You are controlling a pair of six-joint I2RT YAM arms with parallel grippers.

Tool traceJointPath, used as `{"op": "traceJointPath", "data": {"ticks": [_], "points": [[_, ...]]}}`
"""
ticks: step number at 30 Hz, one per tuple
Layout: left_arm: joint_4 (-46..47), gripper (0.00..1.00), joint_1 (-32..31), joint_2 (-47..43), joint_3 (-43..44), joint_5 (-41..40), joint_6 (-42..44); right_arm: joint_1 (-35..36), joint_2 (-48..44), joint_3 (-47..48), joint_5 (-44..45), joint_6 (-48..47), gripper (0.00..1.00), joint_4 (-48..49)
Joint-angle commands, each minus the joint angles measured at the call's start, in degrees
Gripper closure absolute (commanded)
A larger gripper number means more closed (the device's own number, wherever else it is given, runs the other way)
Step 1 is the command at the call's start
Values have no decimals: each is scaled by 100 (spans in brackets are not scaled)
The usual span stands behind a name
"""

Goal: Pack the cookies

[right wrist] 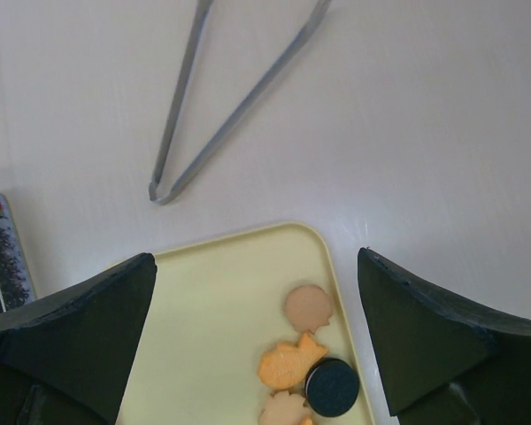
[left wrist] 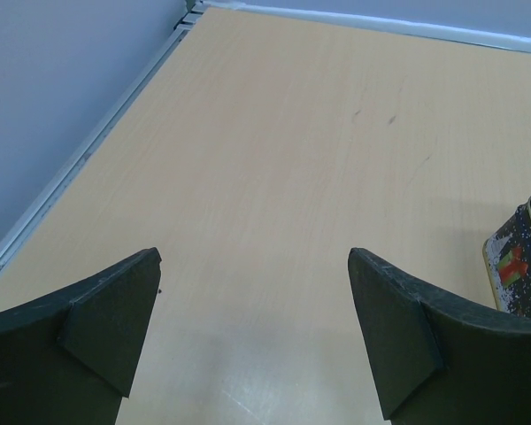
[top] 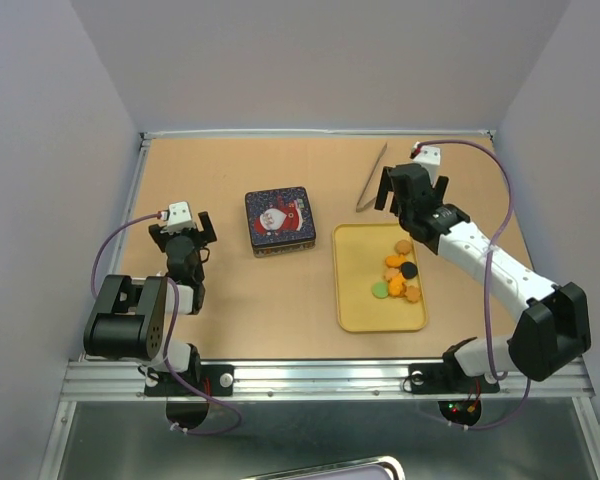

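The table (top: 230, 300) is smooth wood-look laminate with a soft sheen. At the centre of the top view, the tin (top: 279, 221) looks like glossy printed metal. The tray (right wrist: 212, 301) is smooth, pale yellow plastic with a satin finish. The tongs (right wrist: 243, 102) are thin, dull grey metal. The cookies (right wrist: 288, 363) look matt and dry. The right gripper (right wrist: 257, 264) has matt black, faintly grainy fingers (right wrist: 71, 336).

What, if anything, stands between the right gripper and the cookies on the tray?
Nothing visible does. The right gripper is open above the far end of the tray, where the cookies lie uncovered. The tongs lie beyond the tray.
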Motion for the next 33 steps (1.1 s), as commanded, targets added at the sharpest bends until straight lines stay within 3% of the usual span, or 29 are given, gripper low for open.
{"op": "traceJointPath", "data": {"ticks": [1, 5, 9, 12, 13, 14, 20, 26, 33], "points": [[1629, 1, 8, -16, -53, -6, 11, -208, -100, -20, -475, -812, 0, 1128], [1602, 1, 8, -25, -53, -6, 11, -883, -284, -547, -924, -74, 0, 1637], [1602, 1, 8, -16, -44, -6, 2, -1482, -399, -1362, -1336, -143, 0, 2287], [1602, 1, 8, -25, -44, -6, 2, -1772, -707, -2197, -1302, -475, 0, 3383], [1602, 1, 8, -25, -53, -6, 2, -1843, -1003, -2931, -1320, -895, 0, 4501], [1602, 1, 8, -16, -44, -6, 2, -1869, -1136, -3295, -1233, -1064, 0, 5025], [1602, 1, 8, -16, -44, -6, 2, -2098, -1340, -4352, -1012, -1127, 0, 6655], [1602, 1, 8, -25, -53, -6, 2, -2124, -884, -5152, -1223, -1523, 0, 8236], [1602, 1, 8, -16, -44, -6, 2, -2168, 696, -5637, -1652, -1734, 0, 10300]]}}
